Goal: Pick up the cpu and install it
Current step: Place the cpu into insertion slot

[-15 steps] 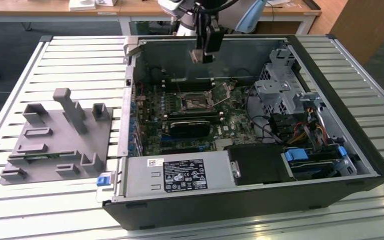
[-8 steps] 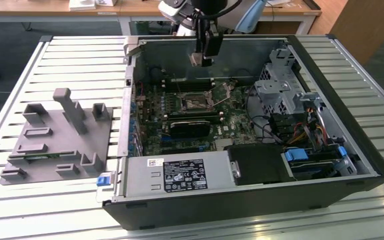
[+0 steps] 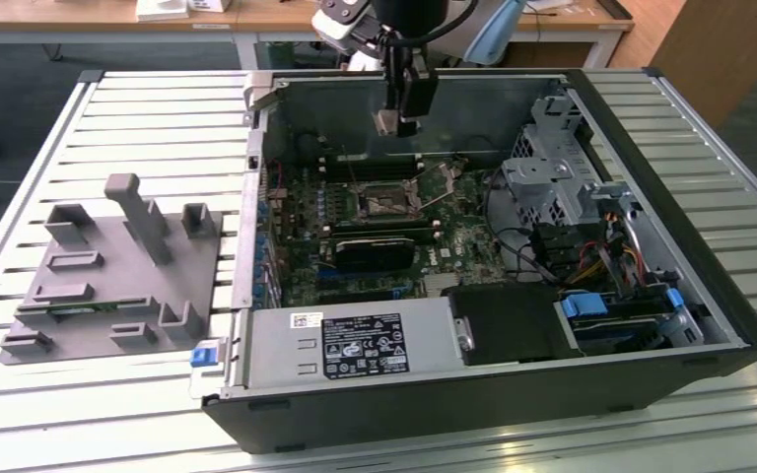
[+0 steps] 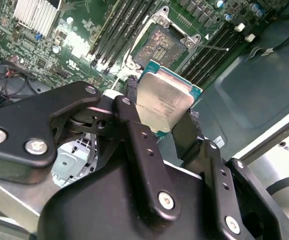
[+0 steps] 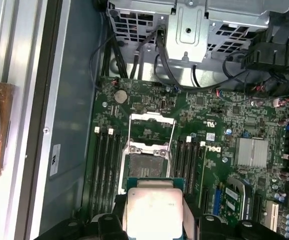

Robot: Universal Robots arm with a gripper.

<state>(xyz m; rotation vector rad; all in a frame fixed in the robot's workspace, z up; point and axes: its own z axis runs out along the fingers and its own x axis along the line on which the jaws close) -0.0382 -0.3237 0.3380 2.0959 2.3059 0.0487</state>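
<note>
the gripper [image 4: 159, 114] was clamped on the cpu [image 4: 163, 100]. its two black fingers [image 4: 134, 127] pinched opposite edges of the chip, and the silver-grey lid faced the camera of the second wrist view. in the first wrist view the cpu [image 5: 152, 209] sat between the same fingers with its green rim showing.

in the exterior view the gripper [image 3: 394, 123] hung inside the open computer case [image 3: 733, 296], above the motherboard [image 3: 303, 225] and nearer the case's far wall than the socket [image 3: 385, 204]. the socket [image 5: 147, 162] lay open with its contact field bare and its metal load plate [image 5: 152, 115] flipped back. memory slots [image 5: 104, 165] ran along both sides of it.

the case also held a power supply [image 3: 352, 345] along its near side, a metal drive cage [image 3: 550, 177] toward the exterior view's right, and loose cables [image 3: 589, 261] beside that. open room showed above the socket, bounded by the slots on each side.

outside the case, on the slatted table [image 3: 142, 128], a grey tray [image 3: 115, 286] with upright pegs stood toward the exterior view's left, well apart from the gripper.
</note>
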